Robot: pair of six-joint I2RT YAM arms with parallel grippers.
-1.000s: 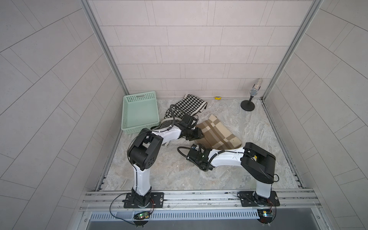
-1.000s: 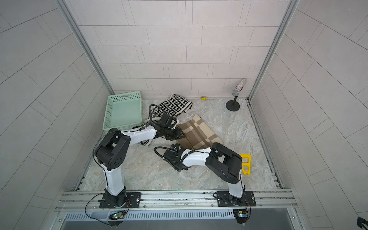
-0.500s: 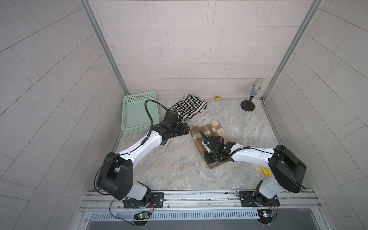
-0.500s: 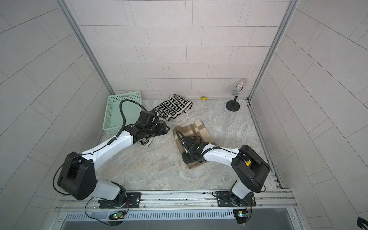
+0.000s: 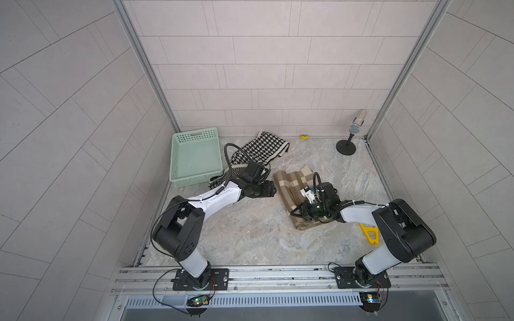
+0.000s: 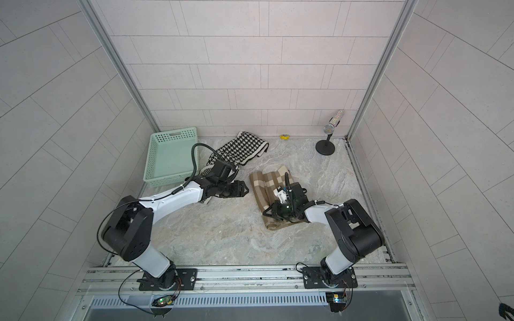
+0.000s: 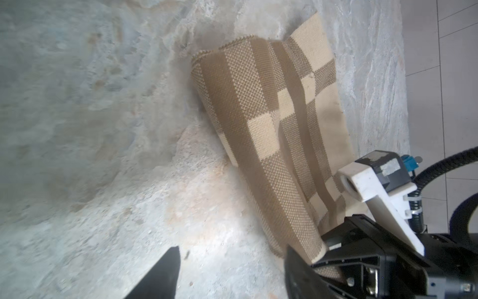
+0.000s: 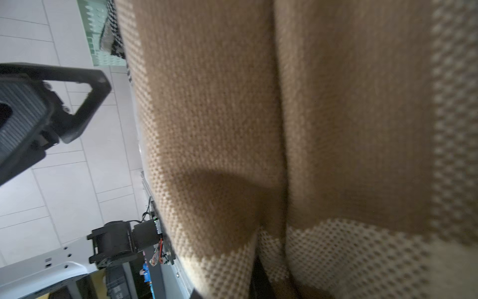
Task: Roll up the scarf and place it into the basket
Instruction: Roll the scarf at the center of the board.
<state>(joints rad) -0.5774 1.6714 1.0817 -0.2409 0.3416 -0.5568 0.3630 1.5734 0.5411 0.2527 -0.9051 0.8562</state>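
left wrist view: left gripper (image 7: 232,249) jaws apart, empty, beside the part-rolled tan scarf (image 7: 258,116) on the table (image 7: 77,129), likely to steady the roll. right gripper (image 5: 295,214) looks pinched on its near end, to turn it. basket (image 5: 194,133) well apart, empty.

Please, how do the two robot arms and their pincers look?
The left arm and right arm have white shells between bulky black joints. Black ribbed cables loop at the wrists. The left pincer and right pincer are black.
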